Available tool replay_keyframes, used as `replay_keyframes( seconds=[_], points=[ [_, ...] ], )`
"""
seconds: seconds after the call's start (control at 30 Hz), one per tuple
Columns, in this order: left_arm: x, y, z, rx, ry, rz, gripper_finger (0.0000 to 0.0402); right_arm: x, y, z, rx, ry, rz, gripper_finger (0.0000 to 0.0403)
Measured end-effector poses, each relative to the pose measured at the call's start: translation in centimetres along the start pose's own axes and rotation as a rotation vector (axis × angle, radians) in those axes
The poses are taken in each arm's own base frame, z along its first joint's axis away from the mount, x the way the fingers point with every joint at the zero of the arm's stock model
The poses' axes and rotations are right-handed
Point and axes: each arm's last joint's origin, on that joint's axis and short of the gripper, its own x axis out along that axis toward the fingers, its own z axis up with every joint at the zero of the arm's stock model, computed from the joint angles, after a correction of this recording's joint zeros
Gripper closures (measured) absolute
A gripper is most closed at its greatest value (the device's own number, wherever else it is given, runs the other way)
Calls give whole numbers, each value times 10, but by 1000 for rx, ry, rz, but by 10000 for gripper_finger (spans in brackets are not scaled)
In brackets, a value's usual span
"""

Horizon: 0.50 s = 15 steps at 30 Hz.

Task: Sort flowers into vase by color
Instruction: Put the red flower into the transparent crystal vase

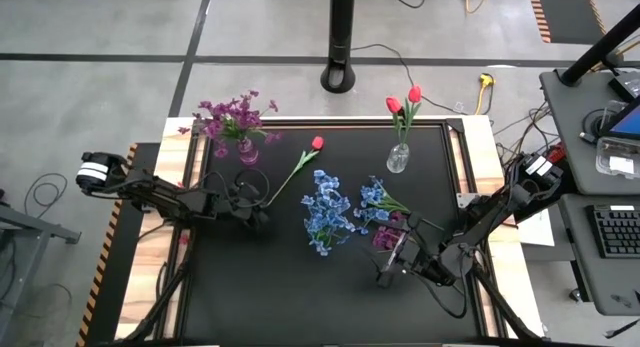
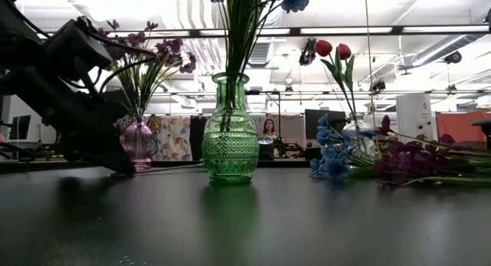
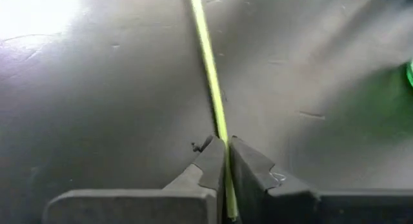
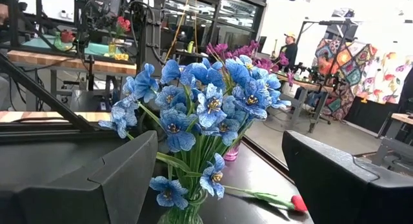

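A red flower [image 1: 318, 143] with a thin green stem lies slanted on the black table, and my left gripper [image 1: 262, 209] is shut on it. Blue flowers [image 4: 193, 101] stand in a green vase [image 2: 230, 139] at the table's middle. Purple flowers [image 1: 232, 117] fill a purple vase [image 2: 138, 143] at the far left. Two red tulips [image 1: 405, 100] stand in a clear vase [image 1: 398, 159]. Loose blue flowers [image 1: 377, 197] and purple flowers [image 1: 387, 234] lie right of the green vase. My right gripper [image 4: 219, 185] hangs open, raised, near them. My left gripper pinches the red flower's stem [image 3: 221, 130] between its two fingers, near the end away from the bud. The fingers slant down from the table's left, and the stem runs on ahead from between their tips. The bud end [image 4: 298, 203] rests on the table.
Wooden strips [image 1: 180, 167] edge the black mat on the left and right. The table's near half [image 1: 300, 297] holds no objects. Beyond the far edge stands a black post [image 1: 342, 47]; a desk with a keyboard [image 1: 615, 232] is at the right.
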Motion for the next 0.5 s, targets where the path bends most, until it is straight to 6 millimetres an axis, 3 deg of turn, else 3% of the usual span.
replay_keyframes(
  seconds=[0.17, 0.5],
  points=[
    [-1, -6, 5, 69, 25, -37, 341, 0, 0, 0, 0, 0, 0, 78],
    [-3, -15, 16, 157, 72, 18, 179, 0, 0, 0, -1, 0, 0, 78]
  ],
)
